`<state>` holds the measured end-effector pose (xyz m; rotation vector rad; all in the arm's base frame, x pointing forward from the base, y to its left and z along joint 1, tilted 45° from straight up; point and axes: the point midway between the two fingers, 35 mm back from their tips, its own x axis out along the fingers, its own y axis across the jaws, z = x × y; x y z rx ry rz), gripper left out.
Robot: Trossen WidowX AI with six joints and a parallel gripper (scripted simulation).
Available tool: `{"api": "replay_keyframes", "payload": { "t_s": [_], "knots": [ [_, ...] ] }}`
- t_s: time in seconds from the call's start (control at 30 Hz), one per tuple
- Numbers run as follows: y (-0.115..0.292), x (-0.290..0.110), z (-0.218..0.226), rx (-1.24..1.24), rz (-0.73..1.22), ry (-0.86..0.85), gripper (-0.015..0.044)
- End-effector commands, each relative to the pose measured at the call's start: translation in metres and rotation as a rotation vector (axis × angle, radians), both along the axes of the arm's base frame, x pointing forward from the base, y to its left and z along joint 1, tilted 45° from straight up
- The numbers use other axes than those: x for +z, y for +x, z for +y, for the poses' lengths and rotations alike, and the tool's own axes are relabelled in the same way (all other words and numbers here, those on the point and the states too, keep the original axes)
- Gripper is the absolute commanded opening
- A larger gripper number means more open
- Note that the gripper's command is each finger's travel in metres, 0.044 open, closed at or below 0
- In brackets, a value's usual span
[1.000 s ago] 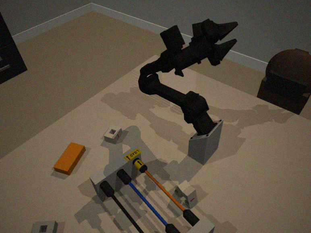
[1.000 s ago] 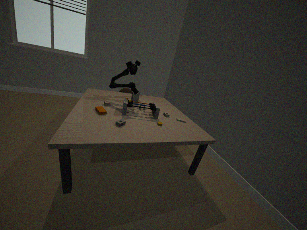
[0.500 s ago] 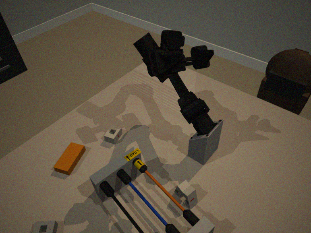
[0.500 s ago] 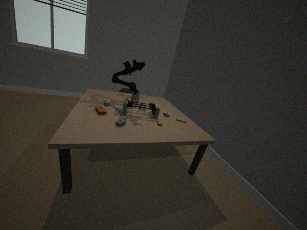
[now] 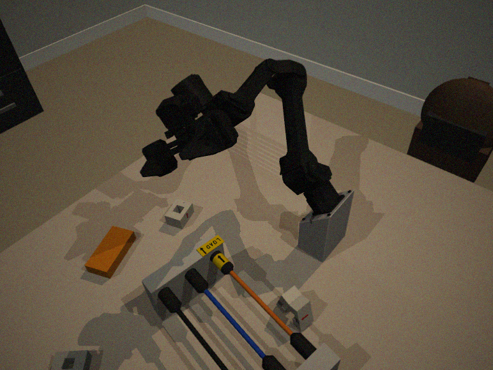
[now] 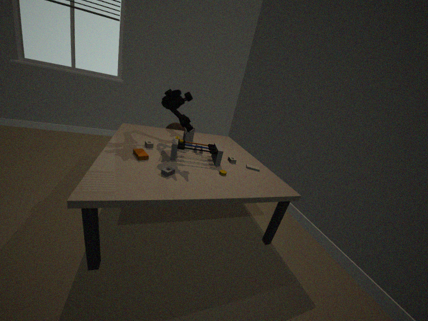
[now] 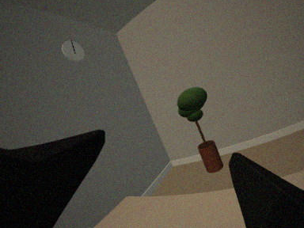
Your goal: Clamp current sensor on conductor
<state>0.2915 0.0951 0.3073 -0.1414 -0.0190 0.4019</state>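
The open split-core sensor (image 5: 296,306), white with a red arrow on its side, stands on the table right beside the orange conductor (image 5: 258,300). That conductor has a yellow collar (image 5: 220,262) at the end next to the yellow LOAD marker (image 5: 209,245). A blue conductor (image 5: 234,323) and a black conductor (image 5: 197,337) run parallel to it in the same rack. My gripper (image 5: 164,147) (image 6: 180,97) (image 7: 168,149) is open and empty. It is raised high above the table's far left part, well away from the sensor, and it points out across the room.
A white closed cube (image 5: 179,213) (image 6: 148,144) with a square hole, an orange block (image 5: 110,250) (image 6: 140,153) and a grey cube (image 5: 69,360) (image 6: 167,171) lie left of the rack. A yellow disc (image 6: 223,173) and a flat white piece (image 6: 252,167) lie near its right end. The arm's grey base (image 5: 324,230) stands behind the rack.
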Motion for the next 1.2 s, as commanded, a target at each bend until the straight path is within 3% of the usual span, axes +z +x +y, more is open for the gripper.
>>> {"api": "replay_keyframes", "payload": {
  "t_s": [0.0,0.1,0.4,0.7,0.9,1.17],
  "knots": [
    [0.021,0.012,-0.071,-0.302,-0.018,0.114,0.0440],
    [0.024,0.016,-0.095,-0.398,-0.030,0.151,0.0440],
    [0.025,0.013,-0.095,-0.402,-0.017,0.156,0.0440],
    [0.018,-0.112,-0.091,-0.700,0.568,0.227,0.0440],
    [-0.033,-0.168,-0.101,-1.026,0.824,0.035,0.0440],
    [-0.081,-0.154,-0.121,-1.305,0.755,-0.400,0.0440]
  ]
}}
